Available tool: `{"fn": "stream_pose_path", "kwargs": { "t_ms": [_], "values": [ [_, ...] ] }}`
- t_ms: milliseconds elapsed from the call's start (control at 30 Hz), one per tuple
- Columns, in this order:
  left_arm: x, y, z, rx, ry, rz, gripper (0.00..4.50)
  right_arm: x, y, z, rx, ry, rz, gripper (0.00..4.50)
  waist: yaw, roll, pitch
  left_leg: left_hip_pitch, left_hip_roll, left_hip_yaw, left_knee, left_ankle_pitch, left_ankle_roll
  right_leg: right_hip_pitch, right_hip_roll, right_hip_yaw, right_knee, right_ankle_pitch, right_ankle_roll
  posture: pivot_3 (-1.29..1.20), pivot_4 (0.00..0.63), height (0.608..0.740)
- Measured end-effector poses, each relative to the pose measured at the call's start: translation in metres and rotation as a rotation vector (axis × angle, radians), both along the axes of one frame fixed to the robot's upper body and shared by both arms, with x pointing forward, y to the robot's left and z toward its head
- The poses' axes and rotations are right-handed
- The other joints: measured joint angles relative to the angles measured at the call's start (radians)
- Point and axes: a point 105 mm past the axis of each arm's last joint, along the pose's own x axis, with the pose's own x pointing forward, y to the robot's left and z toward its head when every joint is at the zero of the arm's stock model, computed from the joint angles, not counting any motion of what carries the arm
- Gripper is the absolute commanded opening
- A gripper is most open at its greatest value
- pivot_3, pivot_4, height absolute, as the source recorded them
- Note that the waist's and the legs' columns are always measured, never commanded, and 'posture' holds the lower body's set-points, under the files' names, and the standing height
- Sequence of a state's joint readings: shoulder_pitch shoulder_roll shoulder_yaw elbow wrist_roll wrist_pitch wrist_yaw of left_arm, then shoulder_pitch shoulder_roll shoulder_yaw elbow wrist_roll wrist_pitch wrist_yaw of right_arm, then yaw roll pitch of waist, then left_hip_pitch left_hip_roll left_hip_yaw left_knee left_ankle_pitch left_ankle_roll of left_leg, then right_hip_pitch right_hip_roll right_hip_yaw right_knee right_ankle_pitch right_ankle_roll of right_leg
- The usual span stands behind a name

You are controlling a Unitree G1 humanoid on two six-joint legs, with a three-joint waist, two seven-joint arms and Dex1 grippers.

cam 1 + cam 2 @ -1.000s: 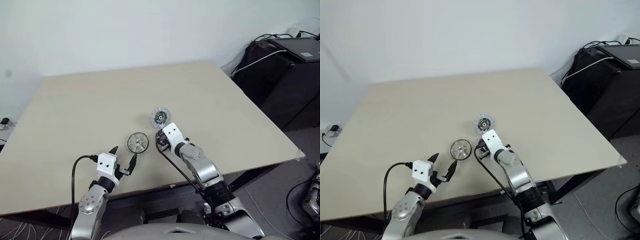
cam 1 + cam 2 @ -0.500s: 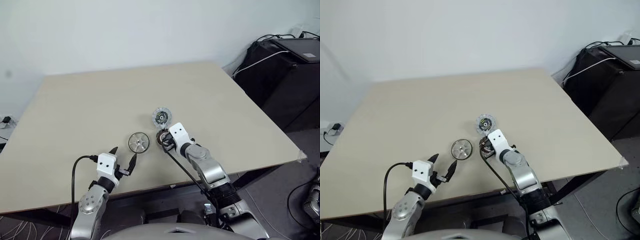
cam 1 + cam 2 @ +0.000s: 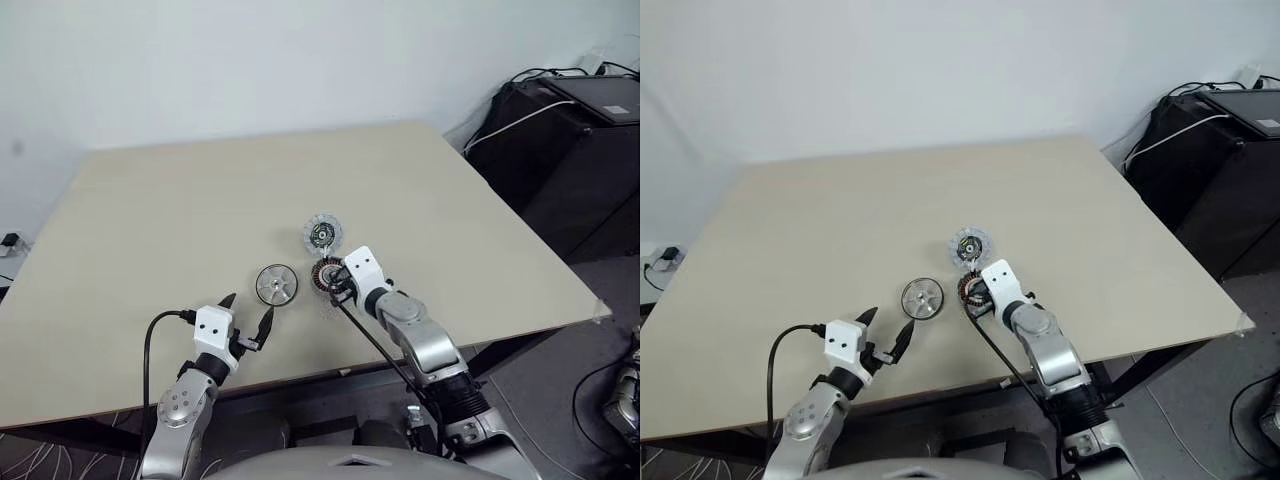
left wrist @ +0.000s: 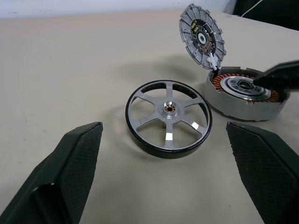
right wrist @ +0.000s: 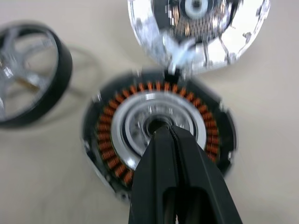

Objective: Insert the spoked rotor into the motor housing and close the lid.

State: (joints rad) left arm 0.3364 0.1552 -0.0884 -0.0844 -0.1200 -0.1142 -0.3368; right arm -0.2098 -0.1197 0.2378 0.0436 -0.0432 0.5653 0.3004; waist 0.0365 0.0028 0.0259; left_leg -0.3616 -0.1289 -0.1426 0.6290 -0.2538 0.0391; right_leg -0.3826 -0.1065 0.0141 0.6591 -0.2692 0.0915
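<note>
right wrist view: rotor not yet picked up, housing open and waiting

right wrist view looks straight down on the motor housing (image 5: 159, 135), its ring of copper-orange windings bare around a pale centre. the right end effector (image 5: 174, 135) has its two black fingers pressed together, with nothing between them, and their tips sit over the housing's centre hub; whether they touch it or hover just above cannot be told. the lid (image 5: 198, 28) stands tilted up at the housing's far edge, silvery inner face showing, seemingly joined there by a small pale tab.

in the left wrist view the spoked rotor (image 4: 168, 119) lies flat on the surface (image 3: 180, 200), just beside the housing and apart from it, with the left end effector (image 4: 170, 186) spread wide on the near side of it, holding nothing. from the head camera the rotor (image 3: 276, 285) sits between the two arms, the housing (image 3: 327, 274) at the right fingertips, and the lid (image 3: 322, 234) beyond it.

judged from this, the insert step has not begun: the housing is empty and the rotor is untouched. the right arm is moving its closed fingers over the housing. the next move calls for a grip on the rotor's rim, probably by the open left end effector, then a lift and a level, centred descent so the hub meets the housing's centre. the closed right fingers would first have to clear the opening. the lid can only come down after that.
</note>
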Motion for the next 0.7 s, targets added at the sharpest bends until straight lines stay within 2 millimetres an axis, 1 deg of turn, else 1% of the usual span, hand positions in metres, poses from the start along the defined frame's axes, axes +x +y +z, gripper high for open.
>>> {"fn": "stream_pose_path", "kwargs": {
  "t_ms": [167, 233, 400, 700],
  "values": [
    [0.0, 0.0, 0.0, 0.0, -0.001, 0.0, 4.5, 0.008, 0.01, 0.011, 0.027, -0.048, 0.01, 0.04, 0.0, 0.0, 0.001, 0.0, 0.0, 0.0, 0.0, 0.0, 0.0, 0.0, 0.0, 0.0, 0.0, 0.001, -0.001, 0.0, 0.0, 0.74],
    [0.0, 0.0, 0.0, 0.0, -0.002, 0.0, 4.5, 0.011, 0.013, 0.012, 0.03, -0.05, 0.012, 0.04, 0.0, -0.001, 0.001, 0.0, 0.0, 0.0, 0.0, 0.0, 0.0, 0.0, 0.0, 0.0, 0.0, 0.001, -0.002, 0.0, 0.0, 0.74],
    [0.001, 0.0, 0.001, 0.0, -0.003, 0.002, 4.5, 0.013, 0.019, 0.0, 0.015, -0.019, 0.026, 0.04, -0.002, 0.0, 0.001, 0.0, 0.0, 0.0, 0.0, 0.0, 0.0, 0.0, 0.0, 0.0, 0.0, 0.002, -0.004, 0.0, 0.0, 0.74],
    [0.001, 0.001, 0.0, 0.0, -0.001, 0.008, 4.5, 0.018, 0.021, -0.006, 0.0, -0.013, 0.037, 0.04, -0.008, 0.0, 0.001, 0.0, 0.0, 0.0, 0.0, 0.0, 0.0, 0.0, 0.0, 0.0, 0.0, 0.002, -0.004, 0.0, 0.0, 0.74]
  ]
}}
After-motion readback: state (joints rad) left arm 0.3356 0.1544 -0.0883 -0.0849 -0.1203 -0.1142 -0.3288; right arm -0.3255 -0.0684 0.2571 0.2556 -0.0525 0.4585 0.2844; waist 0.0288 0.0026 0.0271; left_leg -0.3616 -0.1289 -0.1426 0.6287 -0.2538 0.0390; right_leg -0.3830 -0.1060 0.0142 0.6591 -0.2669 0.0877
